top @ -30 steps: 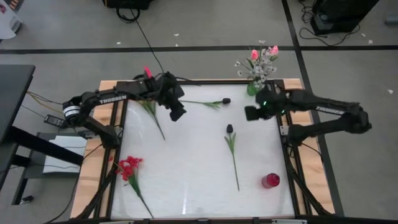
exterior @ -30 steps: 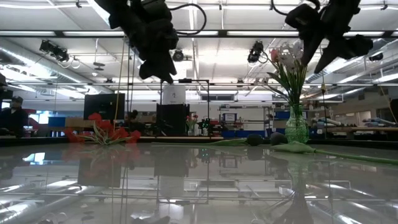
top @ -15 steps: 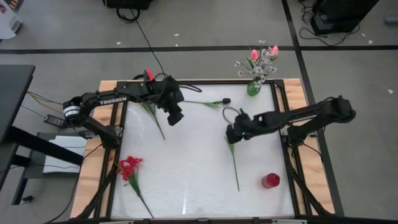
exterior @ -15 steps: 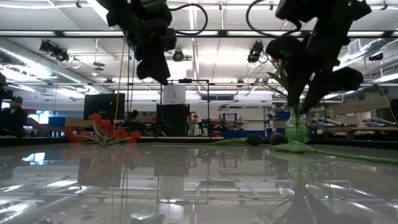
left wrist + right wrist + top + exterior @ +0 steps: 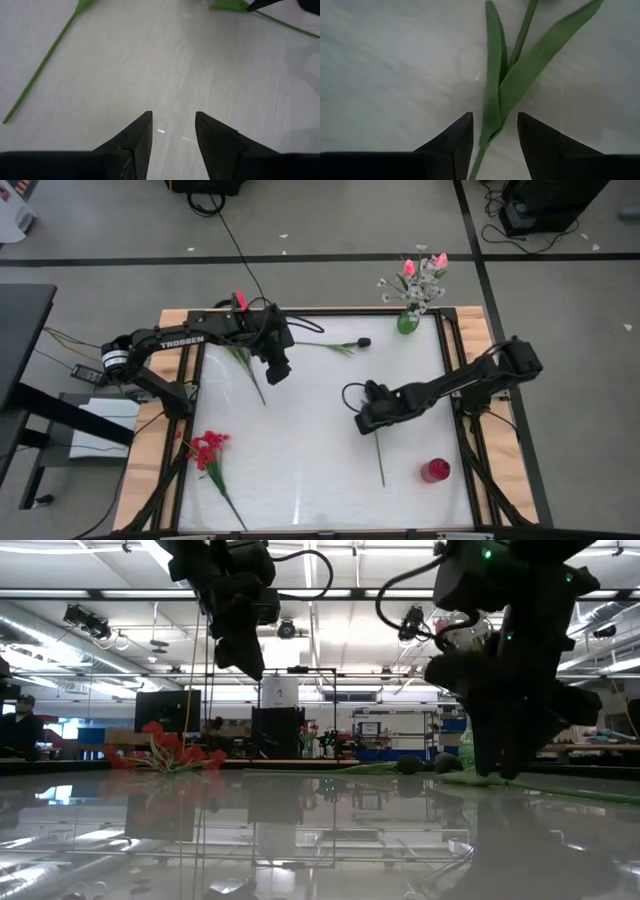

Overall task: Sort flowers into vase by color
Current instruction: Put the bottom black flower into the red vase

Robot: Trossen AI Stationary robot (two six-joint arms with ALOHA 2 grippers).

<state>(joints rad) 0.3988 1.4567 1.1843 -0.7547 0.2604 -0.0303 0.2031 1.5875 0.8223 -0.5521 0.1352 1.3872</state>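
Right tool (image 5: 494,131), spread, straddles a green stem (image 5: 492,107) on the glossy white table (image 5: 310,460).

**What Could Not Be Made Out**

From above, the right gripper (image 5: 366,420) covered the bloom of the flower (image 5: 379,458) beneath it, so only the lower stem showed. In the right wrist view, that stem (image 5: 492,107) ran off the frame, its bloom cut away. The left arm (image 5: 200,335) hid part of another stem (image 5: 246,368). In the low view, the right arm (image 5: 505,670) blocked most of the green vase (image 5: 466,748).
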